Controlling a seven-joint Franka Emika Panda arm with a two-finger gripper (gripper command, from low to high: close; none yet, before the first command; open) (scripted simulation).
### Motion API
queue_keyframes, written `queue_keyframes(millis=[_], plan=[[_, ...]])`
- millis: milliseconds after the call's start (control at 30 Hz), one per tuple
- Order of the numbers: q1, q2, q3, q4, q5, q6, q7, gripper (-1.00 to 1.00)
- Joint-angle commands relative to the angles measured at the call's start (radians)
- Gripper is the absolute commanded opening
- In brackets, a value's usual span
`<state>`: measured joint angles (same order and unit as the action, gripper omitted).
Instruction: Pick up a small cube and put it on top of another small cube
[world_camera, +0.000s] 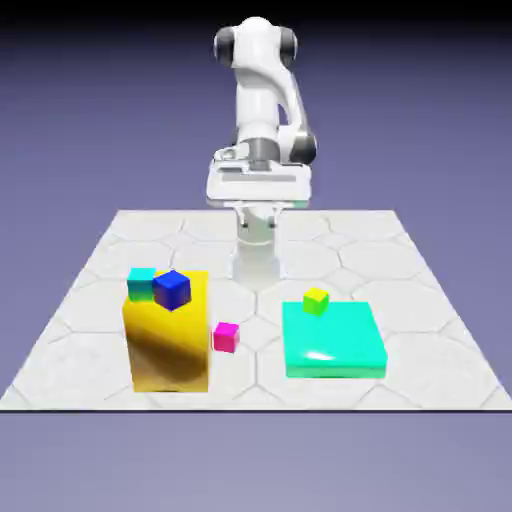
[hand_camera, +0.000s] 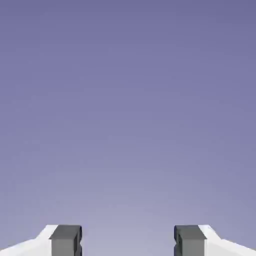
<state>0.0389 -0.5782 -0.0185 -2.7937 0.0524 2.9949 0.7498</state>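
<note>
The magenta cube (world_camera: 226, 337) sits on the tabletop (world_camera: 256, 385), between the yellow block (world_camera: 168, 345) and the flat teal slab (world_camera: 334, 340), nearer the yellow block and just beside its side toward the exterior view's right. It lies flat, turned slightly, so that its front face looks toward the camera and a little to one side; its edges look about equal, so no long axis can be told. The lime-yellow cube (world_camera: 316, 301) is at the slab's far edge, turned so that two side faces show; whether it rests on the slab or stands just behind it, I cannot tell. On the exterior view's left, a dark blue cube (world_camera: 172, 290) and a small teal cube (world_camera: 142, 284) show close together at the top of the yellow block, the blue one at an angle, corner forward. Beyond all of these, the gripper (hand_camera: 128, 241) hangs well apart from the cubes, its two fingertips (hand_camera: 66, 241) spread wide with only blue-violet backdrop between them, holding and touching nothing. The faces in sight are plain, and no writing can be read.
</note>
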Motion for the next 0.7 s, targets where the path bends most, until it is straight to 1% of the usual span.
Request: queue_keyframes(millis=[0, 167, 200, 667], plan=[[0.021, -0.009, -0.028, 0.026, -0.003, -0.020, -0.022, 0.00], [0.120, -0.060, -0.209, 0.197, -0.178, -0.065, -0.230, 0.00], [0.133, -0.053, -0.245, 0.214, -0.169, -0.072, -0.254, 0.00], [0.239, 0.244, -0.735, 0.262, 0.440, -0.165, -0.378, 0.00]])
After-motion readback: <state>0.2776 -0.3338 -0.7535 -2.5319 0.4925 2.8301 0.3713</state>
